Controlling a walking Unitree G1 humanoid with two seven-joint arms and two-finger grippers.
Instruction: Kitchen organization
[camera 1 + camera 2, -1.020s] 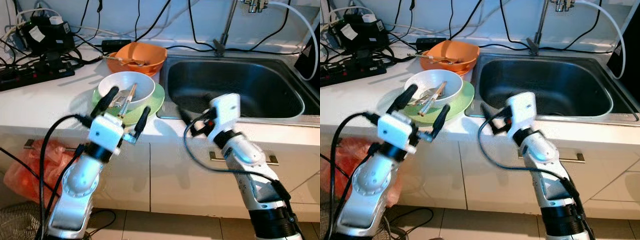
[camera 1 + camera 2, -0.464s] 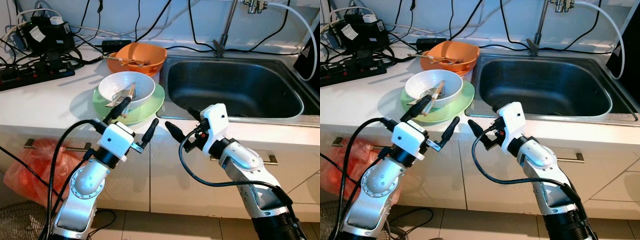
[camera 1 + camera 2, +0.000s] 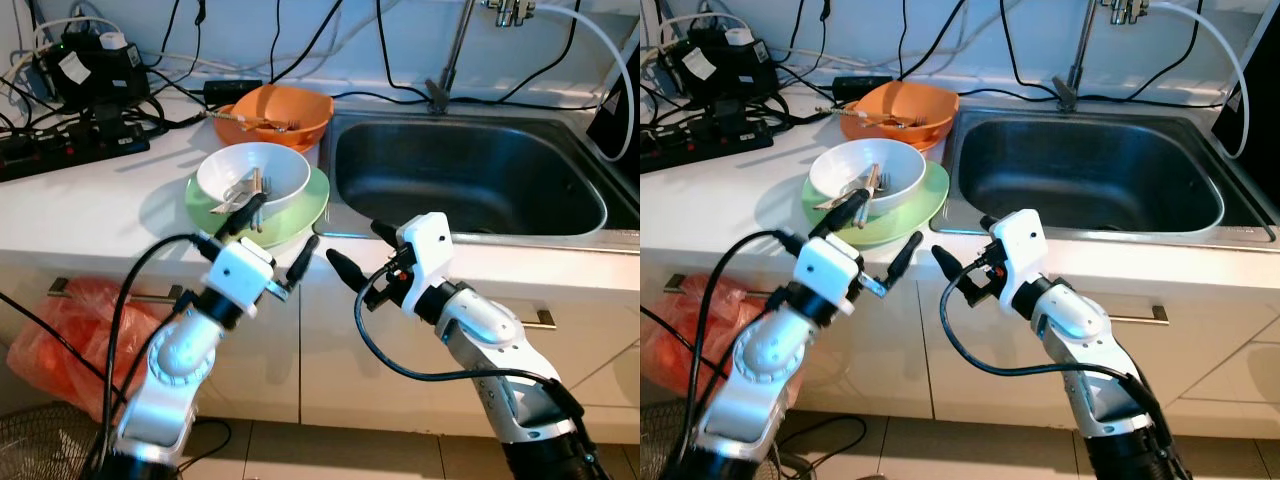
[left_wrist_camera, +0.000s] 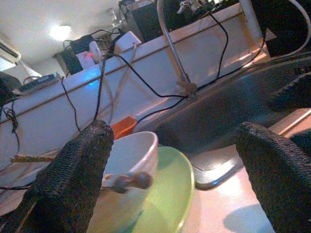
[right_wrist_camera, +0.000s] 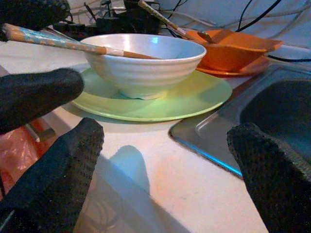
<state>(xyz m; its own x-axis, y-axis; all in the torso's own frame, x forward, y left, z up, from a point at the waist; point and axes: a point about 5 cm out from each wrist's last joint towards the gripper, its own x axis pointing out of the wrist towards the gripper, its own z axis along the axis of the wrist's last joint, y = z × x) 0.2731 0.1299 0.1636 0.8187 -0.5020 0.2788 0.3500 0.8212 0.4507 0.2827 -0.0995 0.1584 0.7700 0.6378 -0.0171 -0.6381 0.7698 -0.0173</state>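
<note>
A white bowl (image 3: 252, 172) holding chopsticks and cutlery (image 3: 249, 191) sits on a green plate (image 3: 304, 204) on the white counter, just left of the steel sink (image 3: 470, 180). Behind it stands an orange bowl (image 3: 281, 111) with utensils. My left gripper (image 3: 272, 237) is open at the counter's front edge, one finger over the plate's near rim, the other above the edge. My right gripper (image 3: 360, 248) is open beside it, at the sink's front left corner, pointing at the plate. The right wrist view shows the bowl (image 5: 146, 63) and plate (image 5: 194, 94) close ahead.
Black cables, a power strip (image 3: 60, 150) and a charger box (image 3: 85, 65) crowd the counter's back left. A tap (image 3: 445, 70) and a white hose (image 3: 615, 70) rise behind the sink. Cabinet doors lie below the counter, and a red bag (image 3: 60, 330) hangs from a door handle at left.
My left gripper dropped back from around the bowl to the counter's front edge. My right gripper moved left and down from the sink rim toward the plate.
</note>
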